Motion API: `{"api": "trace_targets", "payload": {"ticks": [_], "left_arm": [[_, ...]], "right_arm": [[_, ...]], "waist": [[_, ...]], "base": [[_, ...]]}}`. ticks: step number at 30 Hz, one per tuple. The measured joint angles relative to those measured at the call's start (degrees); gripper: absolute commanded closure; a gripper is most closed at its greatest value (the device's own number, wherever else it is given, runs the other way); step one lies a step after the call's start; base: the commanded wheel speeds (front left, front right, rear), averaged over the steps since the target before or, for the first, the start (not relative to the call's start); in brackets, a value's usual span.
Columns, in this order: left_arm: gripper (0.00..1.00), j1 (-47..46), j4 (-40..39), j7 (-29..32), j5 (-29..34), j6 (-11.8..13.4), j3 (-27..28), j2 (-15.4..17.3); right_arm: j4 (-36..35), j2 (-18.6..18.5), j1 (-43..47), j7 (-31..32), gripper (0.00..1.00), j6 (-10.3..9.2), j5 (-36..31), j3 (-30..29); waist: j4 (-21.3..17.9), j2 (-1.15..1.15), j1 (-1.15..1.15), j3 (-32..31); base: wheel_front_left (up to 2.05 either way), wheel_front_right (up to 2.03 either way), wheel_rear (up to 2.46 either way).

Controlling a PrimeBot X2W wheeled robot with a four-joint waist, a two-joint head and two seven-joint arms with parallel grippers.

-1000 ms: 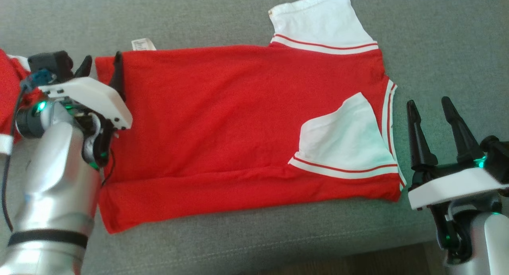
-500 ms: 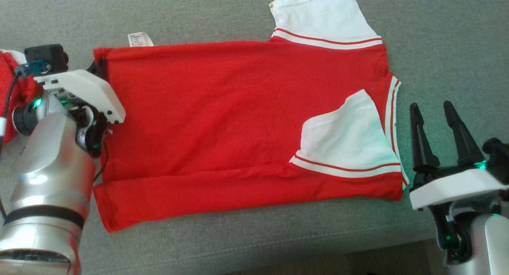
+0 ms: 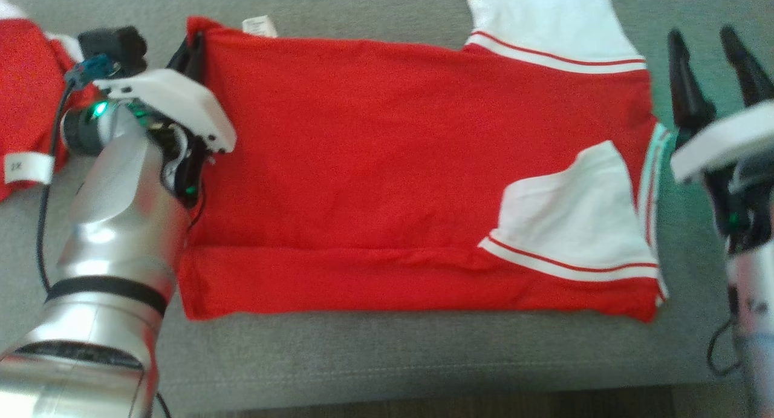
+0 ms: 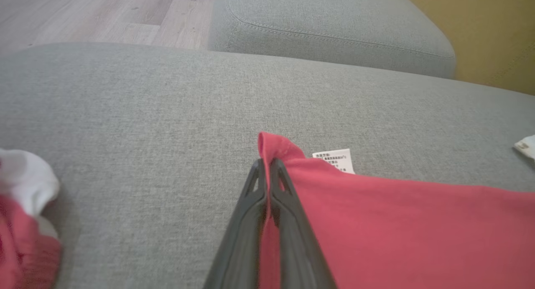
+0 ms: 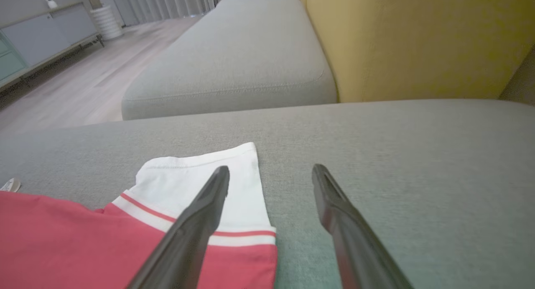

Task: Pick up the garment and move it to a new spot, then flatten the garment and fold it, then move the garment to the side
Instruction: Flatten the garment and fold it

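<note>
Red T-shirt (image 3: 375, 152) lies flat on the grey sofa seat (image 3: 387, 357), near edge turned in as a band and one white sleeve (image 3: 574, 218) folded onto the body. Its long axis runs left to right across the robot. The left hand (image 3: 195, 46) is at the hem end, fingers together and clamped on the far hem corner. The right hand (image 3: 700, 40) stands apart and empty just beyond the sleeve end, nearer the far sleeve. In my judgement, a crosswise fold would carry the hem end towards the right hand. Care label (image 3: 259, 26) projects from the far edge beside the pinched corner, its print too small to read. A second red garment (image 3: 24, 91) lies left of the arm; the white tag (image 3: 27, 167) on the arm's cable appears to read "2X".
</note>
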Motion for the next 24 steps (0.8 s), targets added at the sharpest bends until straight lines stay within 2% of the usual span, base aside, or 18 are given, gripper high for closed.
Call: {"api": "trace_targets", "payload": {"ticks": [12,23,24], "left_arm": [[1.0,-4.71,2.01,-1.74,0.47,-2.07,-3.48,-3.61],[1.0,-6.83,3.38,-3.2,0.31,-3.01,-5.45,-4.81],[1.0,-6.88,3.5,-3.33,0.31,-3.02,-5.49,-4.87]], "right_arm": [[24.81,-4.14,-21.14,2.89,0.0,0.0,3.05,6.19],[37.26,-6.14,-31.41,4.69,0.0,0.0,4.72,11.94],[37.87,-6.22,-32.03,4.7,0.65,0.0,5.08,12.67]], "waist": [[5.96,0.0,0.01,5.29],[8.03,0.0,0.0,7.2],[8.05,0.0,0.0,7.27]], "base": [[0.0,0.0,0.0],[0.0,0.0,0.0],[0.0,0.0,0.0]]}}
